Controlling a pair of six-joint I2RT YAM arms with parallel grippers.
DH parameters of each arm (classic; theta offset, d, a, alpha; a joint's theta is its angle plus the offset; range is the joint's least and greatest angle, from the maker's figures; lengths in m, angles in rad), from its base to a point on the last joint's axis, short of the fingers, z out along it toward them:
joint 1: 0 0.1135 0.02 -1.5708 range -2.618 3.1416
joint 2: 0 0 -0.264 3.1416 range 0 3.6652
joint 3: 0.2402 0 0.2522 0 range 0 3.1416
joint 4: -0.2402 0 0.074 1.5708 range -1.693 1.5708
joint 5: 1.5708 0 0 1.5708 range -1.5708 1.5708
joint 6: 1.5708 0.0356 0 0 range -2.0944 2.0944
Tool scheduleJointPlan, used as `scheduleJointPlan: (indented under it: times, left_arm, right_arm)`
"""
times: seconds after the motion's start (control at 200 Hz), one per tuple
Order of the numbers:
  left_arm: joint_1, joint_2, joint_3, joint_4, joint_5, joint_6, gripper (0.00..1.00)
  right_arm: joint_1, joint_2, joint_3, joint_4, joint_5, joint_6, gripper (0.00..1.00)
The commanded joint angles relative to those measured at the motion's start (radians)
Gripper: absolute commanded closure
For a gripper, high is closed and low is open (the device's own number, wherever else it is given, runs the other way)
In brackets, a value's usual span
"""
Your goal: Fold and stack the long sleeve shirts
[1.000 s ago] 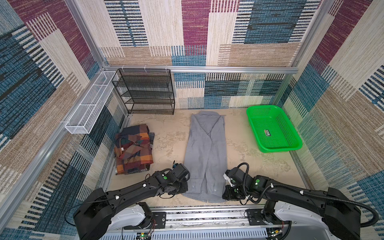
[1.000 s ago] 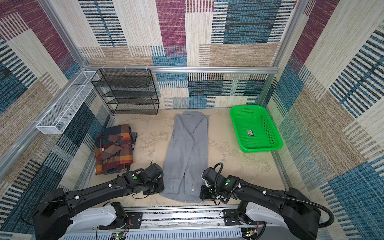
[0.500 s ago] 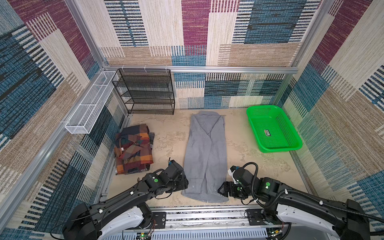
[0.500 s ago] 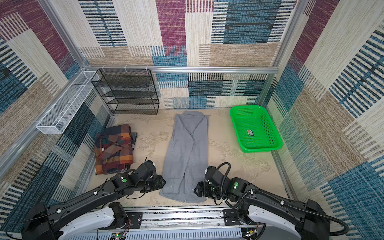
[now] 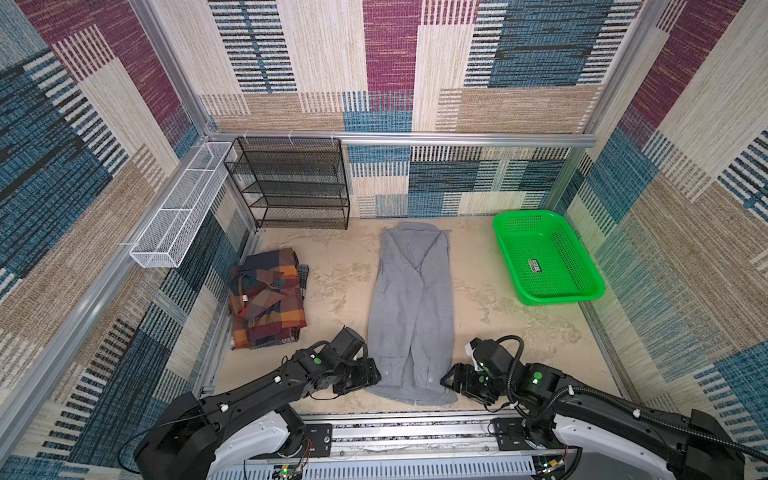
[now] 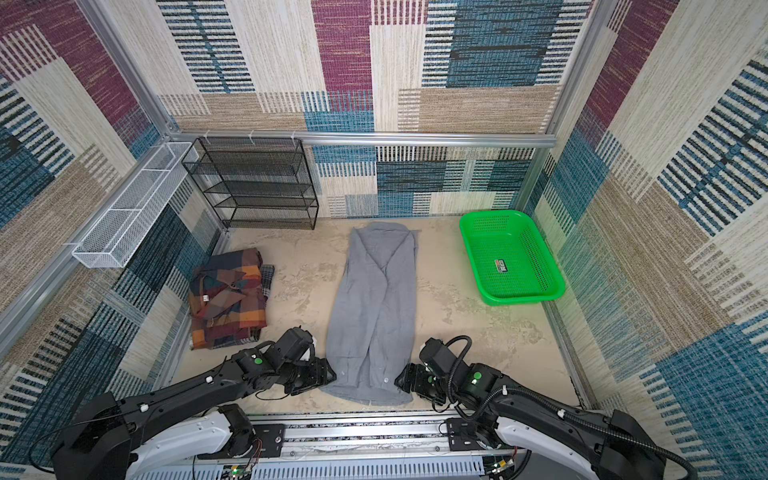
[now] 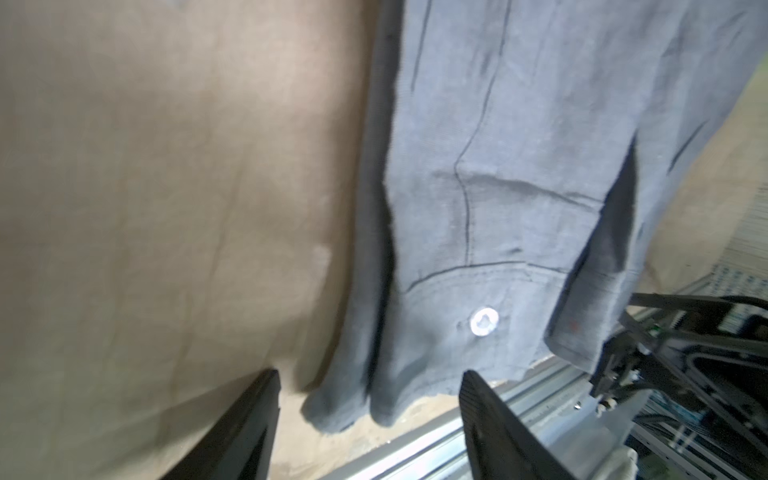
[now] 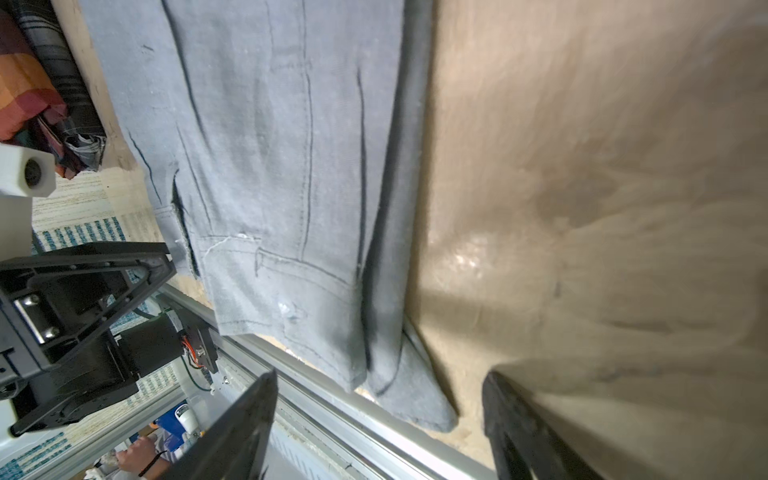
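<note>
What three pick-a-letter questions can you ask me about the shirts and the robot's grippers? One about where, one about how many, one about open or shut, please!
1. Where are the plaid shirts, compared with the gray shirt?
A) on top of it
B) apart, further left in both top views
C) underneath it

2. How many shirts lie on the table?
A) one
B) two
C) three

3. How are the left gripper and right gripper?
A) both open
B) both shut
C) only one open

1 B: bare table shows between them.
2 C: two plaid, one gray.
3 A: each wrist view shows fingers wide apart, pinching nothing.
</note>
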Motion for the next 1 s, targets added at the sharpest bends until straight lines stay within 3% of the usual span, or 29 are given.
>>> scheduleJointPlan:
  times: [0.0, 0.386, 0.556, 0.766, 0.997]
  left_arm:
    - [-0.002, 0.020, -0.036, 0.054, 0.046, -0.052, 0.28]
    - [-0.010, 0.041, -0.075, 0.058, 0.058, -0.083, 0.33]
    - [-0.013, 0.049, -0.105, 0.119, 0.065, -0.110, 0.48]
    - [-0.016, 0.062, -0.098, 0.130, 0.064, -0.103, 0.56]
    - [-0.016, 0.054, -0.103, 0.140, 0.059, -0.106, 0.82]
  right_arm:
    - [0.000, 0.005, -0.030, 0.055, -0.042, 0.060, 0.23]
    - [0.000, 0.006, -0.095, 0.126, -0.046, 0.096, 0.40]
    - [0.000, 0.044, -0.135, 0.245, -0.060, 0.118, 0.46]
    - [0.000, 0.069, -0.134, 0.287, -0.036, 0.129, 0.45]
    - [-0.002, 0.087, -0.135, 0.363, -0.026, 0.118, 0.77]
